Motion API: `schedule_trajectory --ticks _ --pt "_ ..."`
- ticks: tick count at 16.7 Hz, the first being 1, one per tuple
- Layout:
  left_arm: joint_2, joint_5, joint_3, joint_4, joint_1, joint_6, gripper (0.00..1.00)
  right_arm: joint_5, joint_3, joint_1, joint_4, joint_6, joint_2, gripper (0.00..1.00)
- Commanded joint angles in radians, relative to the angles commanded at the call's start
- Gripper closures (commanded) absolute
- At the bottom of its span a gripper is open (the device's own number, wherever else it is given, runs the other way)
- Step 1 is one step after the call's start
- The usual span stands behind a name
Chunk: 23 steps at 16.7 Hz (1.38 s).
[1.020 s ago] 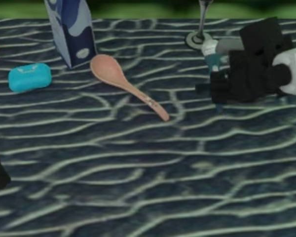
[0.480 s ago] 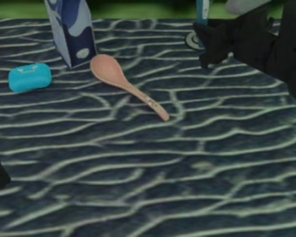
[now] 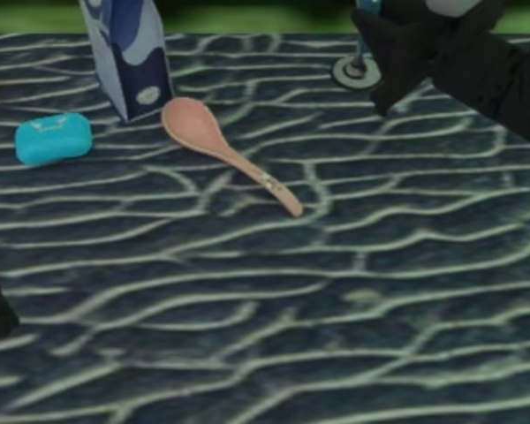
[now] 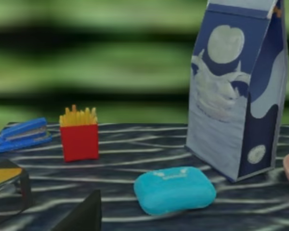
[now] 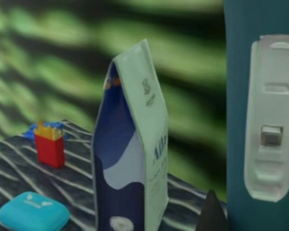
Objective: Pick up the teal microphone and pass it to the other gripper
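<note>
Now the right tool (image 3: 380, 53), high above the surface's (image 3: 336, 309) far right, grips the teal microphone (image 5: 260, 120); the left arm stays parked.

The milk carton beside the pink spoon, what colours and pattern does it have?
The milk carton is dark blue with pale, whitish splash shapes and a round spot; the left wrist view shows it best.

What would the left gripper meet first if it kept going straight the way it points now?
Likely the cyan soap-like block, which lies closest ahead of the left gripper in its wrist view. The milk carton stands behind it; depth is unclear.
</note>
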Motion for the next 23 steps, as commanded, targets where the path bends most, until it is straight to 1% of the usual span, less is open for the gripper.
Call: schedule_trajectory --ticks 2,3,4,6,9,10,11,12,13,16,23 --pt "0.000 0.000 0.000 0.000 0.000 0.000 0.00 0.005 0.002 0.008 0.001 0.003 0.003 1.00" --pt "0.000 0.000 0.000 0.000 0.000 0.000 0.00 0.018 -0.006 0.021 0.013 0.004 0.000 1.00" --pt "0.000 0.000 0.000 0.000 0.000 0.000 0.00 0.040 -0.021 0.044 0.032 0.005 -0.006 1.00" --pt "0.000 0.000 0.000 0.000 0.000 0.000 0.00 0.102 -0.064 0.106 0.085 0.011 -0.022 1.00" --pt "0.000 0.000 0.000 0.000 0.000 0.000 0.00 0.210 -0.139 0.220 0.174 0.021 -0.053 1.00" --pt "0.000 0.000 0.000 0.000 0.000 0.000 0.00 0.241 -0.160 0.252 0.200 0.024 -0.063 1.00" --pt "0.000 0.000 0.000 0.000 0.000 0.000 0.00 0.263 -0.176 0.274 0.220 0.026 -0.072 1.00" --pt "0.000 0.000 0.000 0.000 0.000 0.000 0.00 0.275 -0.185 0.286 0.232 0.027 -0.077 1.00" --pt "0.000 0.000 0.000 0.000 0.000 0.000 0.00 0.276 -0.187 0.287 0.233 0.027 -0.078 1.00" --pt "0.000 0.000 0.000 0.000 0.000 0.000 0.00 0.272 -0.183 0.283 0.231 0.029 -0.073 1.00" --pt "0.001 0.001 0.001 0.001 -0.001 0.000 0.00 0.276 -0.187 0.287 0.233 0.027 -0.078 1.00"
